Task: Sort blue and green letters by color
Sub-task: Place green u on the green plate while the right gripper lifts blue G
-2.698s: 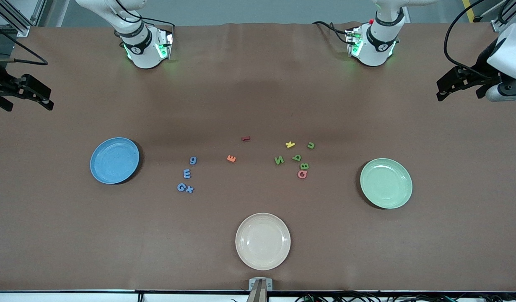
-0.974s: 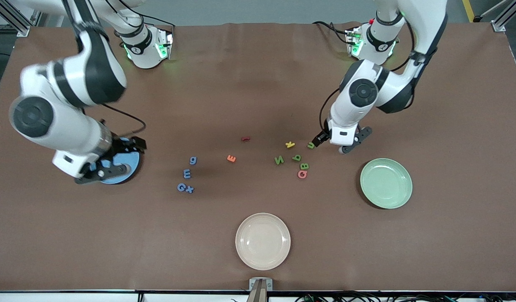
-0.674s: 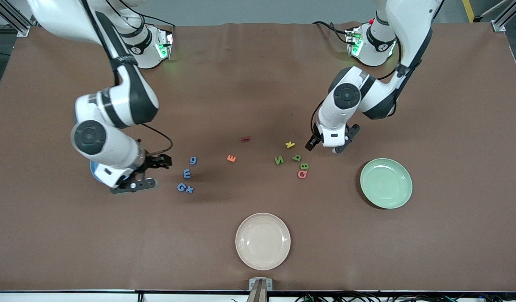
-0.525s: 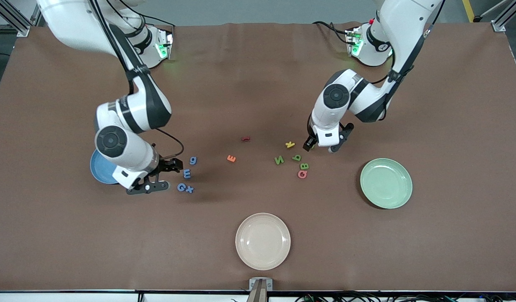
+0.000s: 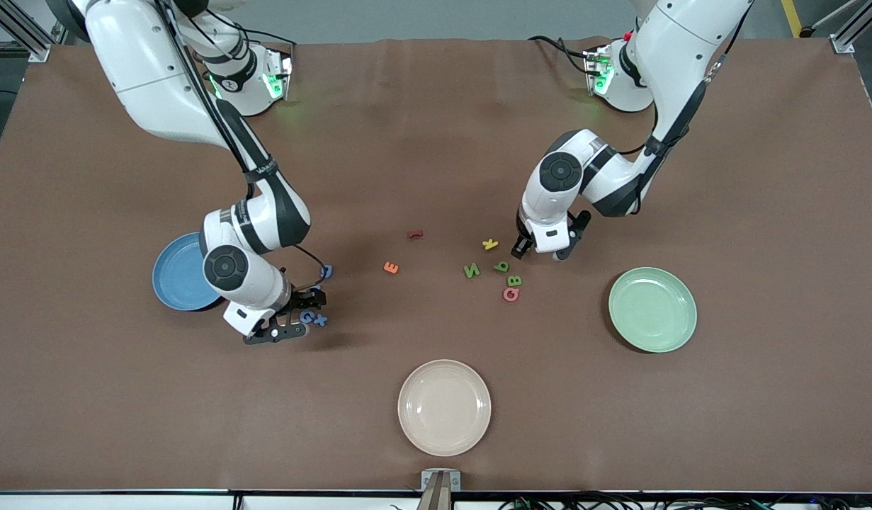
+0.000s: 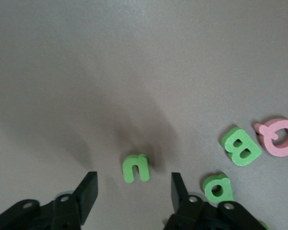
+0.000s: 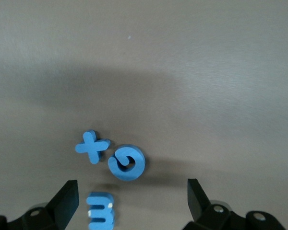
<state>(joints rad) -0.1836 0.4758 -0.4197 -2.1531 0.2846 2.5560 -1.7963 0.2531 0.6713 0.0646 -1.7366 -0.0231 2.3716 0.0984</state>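
Note:
The blue letters lie near the blue plate [image 5: 170, 280]. g [image 5: 326, 270], G [image 5: 307, 316] and + [image 5: 321, 320] show in the front view; E is hidden there by my right gripper [image 5: 299, 314]. It hangs open low over them. Its wrist view shows + [image 7: 92, 146], G [image 7: 126, 163] and E [image 7: 101, 211] between the open right gripper's [image 7: 132, 196] fingers. Green N [image 5: 472, 270], a small round green letter [image 5: 502, 266] and B [image 5: 514, 280] lie mid-table. My left gripper [image 5: 540, 250] hangs open over the green u [image 6: 136, 168], just ahead of its fingers [image 6: 89, 191].
A green plate [image 5: 652, 309] sits toward the left arm's end, and a cream plate [image 5: 444, 407] nearest the front camera. A red letter [image 5: 415, 234], an orange E [image 5: 391, 268], a yellow K [image 5: 490, 244] and a pink Q [image 5: 511, 294] lie among the letters.
Both arms have swung in from the table's ends and come down. The right gripper passed over the blue plate to the blue letters; the left gripper closed in over the green u.

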